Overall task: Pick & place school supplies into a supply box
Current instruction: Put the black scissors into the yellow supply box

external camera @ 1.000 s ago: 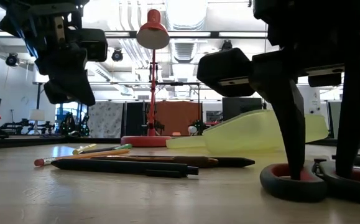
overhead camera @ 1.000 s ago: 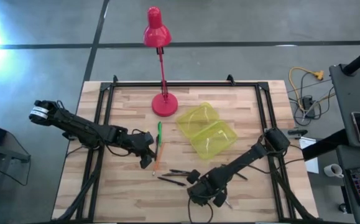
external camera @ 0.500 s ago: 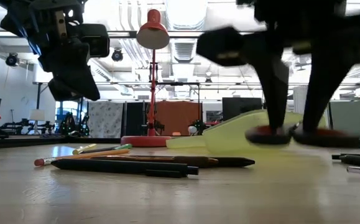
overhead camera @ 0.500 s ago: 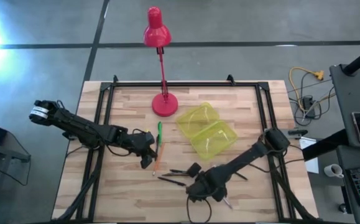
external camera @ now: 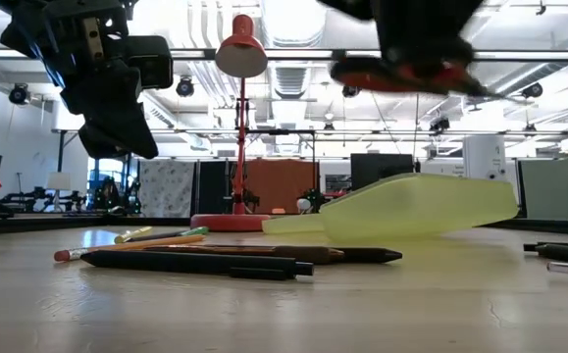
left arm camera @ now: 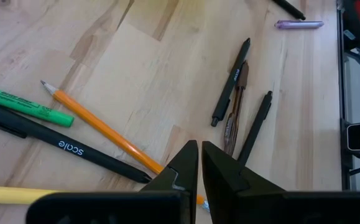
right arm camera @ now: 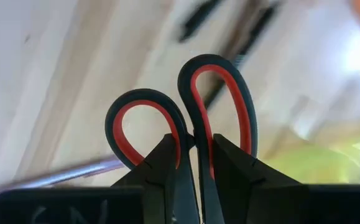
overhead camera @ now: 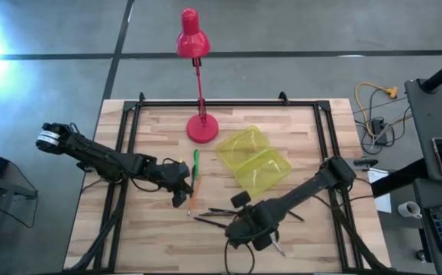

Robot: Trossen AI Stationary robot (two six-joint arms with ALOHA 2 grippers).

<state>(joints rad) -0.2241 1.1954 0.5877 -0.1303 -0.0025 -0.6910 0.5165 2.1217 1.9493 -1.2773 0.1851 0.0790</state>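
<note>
My right gripper point(right arm camera: 195, 152) is shut on small scissors with red-and-dark handles point(right arm camera: 167, 106) and hangs high over the table's near middle point(overhead camera: 251, 225). In the low view the handles point(external camera: 401, 74) show far above the wood. The yellow-green supply box point(overhead camera: 255, 160) lies open on the table, behind that gripper. My left gripper point(left arm camera: 198, 155) is shut and empty. It hovers point(overhead camera: 181, 195) over an orange pencil point(left arm camera: 99, 124), a green marker point(left arm camera: 24, 106) and a black pen point(left arm camera: 74, 146). More dark pens point(overhead camera: 217, 218) lie flat between the arms. My right gripper pinches the scissors' handles between its two fingers where the two loops adjoin point(right arm camera: 194, 140), one finger against each loop. The fingers come from above, pointing down. The scissors hang clear of the table, handles about level. The gripper hides the blades.
A red desk lamp stands on its base point(overhead camera: 201, 128) at the far middle, close to the box. A purple pen point(left arm camera: 298, 25) and another dark pen lie near the right arm. Black frame rails point(overhead camera: 129, 130) run along the table's sides.
My right gripper has risen straight up from the table, rolling its wrist, with the scissors in its fingers. The handles, which rested on the wood a second ago, now hang well clear of it. My left gripper has kept still.
</note>
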